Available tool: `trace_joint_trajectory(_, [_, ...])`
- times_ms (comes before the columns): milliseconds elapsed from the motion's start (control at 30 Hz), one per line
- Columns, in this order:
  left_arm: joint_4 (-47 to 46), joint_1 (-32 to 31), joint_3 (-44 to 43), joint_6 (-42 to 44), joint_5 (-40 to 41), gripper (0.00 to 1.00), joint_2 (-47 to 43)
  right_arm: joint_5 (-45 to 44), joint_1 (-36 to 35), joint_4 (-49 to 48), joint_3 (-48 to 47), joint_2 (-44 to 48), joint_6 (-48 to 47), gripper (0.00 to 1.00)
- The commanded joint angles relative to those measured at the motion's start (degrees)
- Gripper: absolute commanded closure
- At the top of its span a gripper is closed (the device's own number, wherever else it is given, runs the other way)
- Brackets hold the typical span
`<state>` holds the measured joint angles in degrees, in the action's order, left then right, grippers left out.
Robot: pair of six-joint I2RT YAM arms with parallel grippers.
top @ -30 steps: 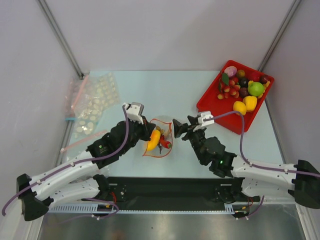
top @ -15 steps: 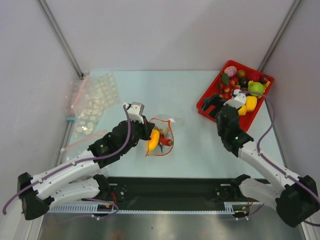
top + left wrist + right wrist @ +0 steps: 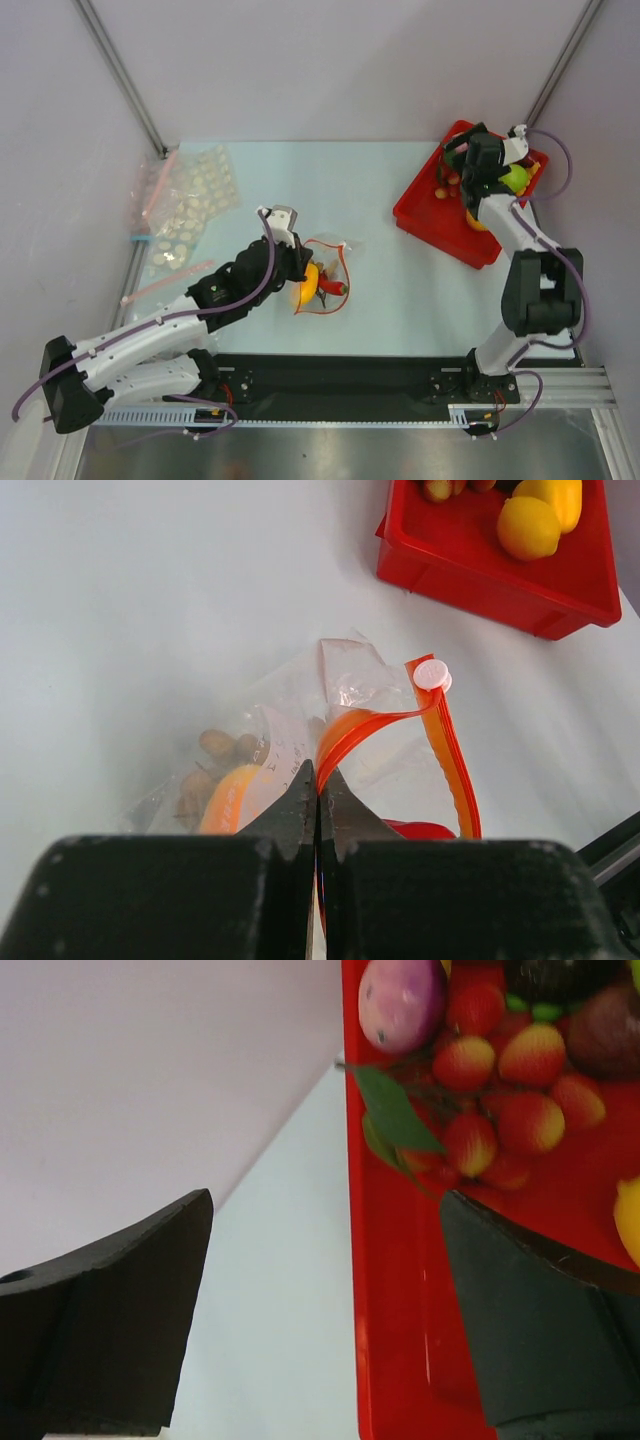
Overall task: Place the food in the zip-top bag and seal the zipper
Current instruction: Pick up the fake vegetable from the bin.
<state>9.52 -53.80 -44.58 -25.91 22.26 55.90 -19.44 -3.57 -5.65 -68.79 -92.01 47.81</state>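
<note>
Right gripper (image 3: 325, 1210) swung, spread, over tray (image 3: 425, 215); left gripper (image 3: 317, 780) pinches zipper (image 3: 448, 750), bag (image 3: 345, 675) mouth facing right

Right side of pale table (image 3: 300, 180): red tray (image 3: 432, 218), set askew to the table edges. Left side: heap of clear bags printed with white dots (image 3: 190, 205), pink and blue strips at its edges, with one pink strip (image 3: 165, 283) lying apart, nearer the front. Behind, two slanted metal posts (image 3: 120, 75) against grey walls.

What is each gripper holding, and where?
The left gripper pinches the zip-top bag by its zipper; the right gripper, open over the red tray, holds nothing.
</note>
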Motion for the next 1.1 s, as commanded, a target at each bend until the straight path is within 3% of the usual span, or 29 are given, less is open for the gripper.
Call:
trace_joint_trajectory(0, [-2.8, 0.4, -1.0, 0.5, 0.1, 1.0, 0.0, -1.4, 1.9, 1.6, -11.2, -8.9, 1.0, 0.0])
trace_joint_trajectory(433, [-3.4, 0.4, -0.4, -0.5, -0.7, 1.0, -1.1, -1.0, 7.1, 5.2, -42.1, -38.1, 1.2, 0.0])
trace_joint_trajectory(700, [-3.1, 0.4, -0.6, -0.7, -1.3, 1.0, -0.6, -0.6, 8.0, 4.5, -51.7, -49.3, 1.2, 0.0])
trace_joint_trajectory(867, [-2.8, 0.4, -0.6, -0.8, -0.9, 1.0, -1.6, 0.0, 8.1, 3.6, -52.9, -52.6, 3.4, 0.0])
trace_joint_trajectory(933, [-2.8, 0.4, -0.4, -0.7, -0.6, 1.0, -1.8, 0.6, 8.1, 2.1, -52.3, -53.1, 3.7, 0.08])
trace_joint_trajectory(967, [-2.8, 0.4, -0.5, -0.6, -0.4, 1.0, -1.8, 1.2, 8.1, 1.7, -51.9, -53.0, 3.8, 0.21])
trace_joint_trajectory(1067, [-2.5, 0.4, -0.5, -0.7, -0.2, 1.0, -1.7, 1.9, 8.1, -2.4, -48.4, -51.3, 3.9, 0.41])
